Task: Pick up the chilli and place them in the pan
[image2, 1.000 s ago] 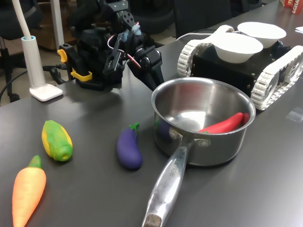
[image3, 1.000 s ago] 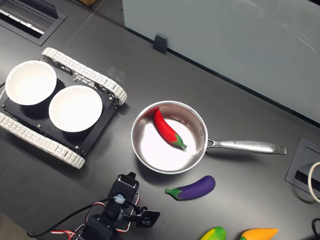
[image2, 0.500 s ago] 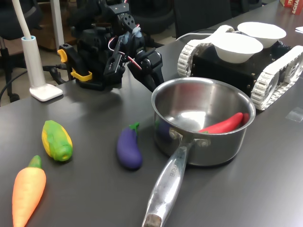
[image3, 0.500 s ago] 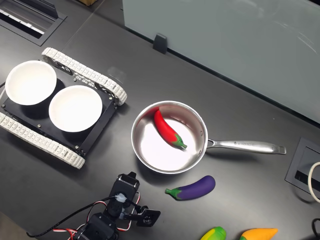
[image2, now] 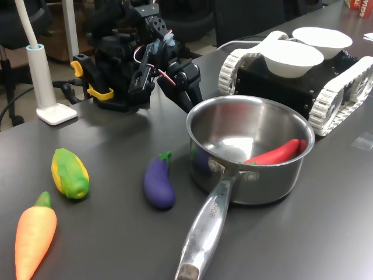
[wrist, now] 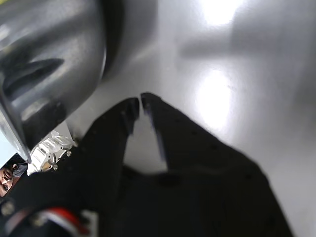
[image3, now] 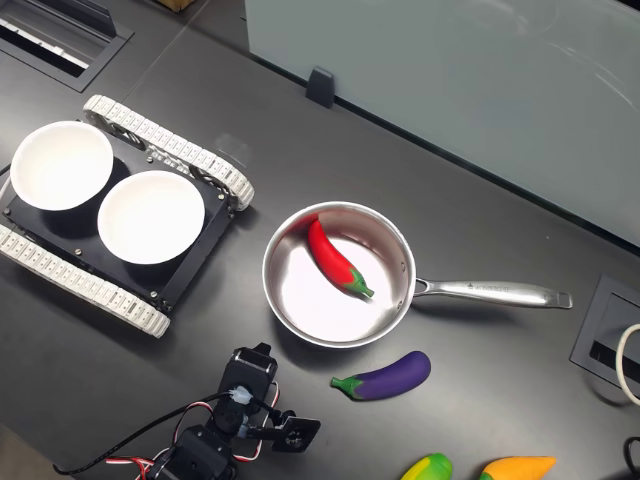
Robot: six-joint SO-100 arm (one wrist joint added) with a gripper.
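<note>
The glossy red chilli point(image2: 277, 153) lies inside the steel pan point(image2: 274, 182), leaning against its far wall, with its green stem toward the handle point(image3: 490, 292). From above, the chilli point(image3: 330, 258) lies slanted on the pan's shiny floor point(image3: 315, 312). My gripper point(image2: 192, 96) hangs outside the pan, just beyond its rim on the first exterior view's left. In the wrist view my gripper point(wrist: 138, 100) has its black fingertips almost touching and nothing between them, right beside the pan's outer wall point(wrist: 44, 64). In the second exterior view my gripper point(image3: 260, 355) sits below the pan.
A purple eggplant point(image2: 158, 182), a yellow-green corn point(image2: 70, 172) and an orange carrot point(image2: 35, 236) lie on the dark table beside the pan. Two white bowls point(image2: 291, 57) rest on a tracked black vehicle point(image2: 344, 87) behind it. A white lamp base point(image2: 55, 114) stands at the far left.
The arm has shifted only very slightly beside the pan. The chilli, pan and other vegetables have not moved.
</note>
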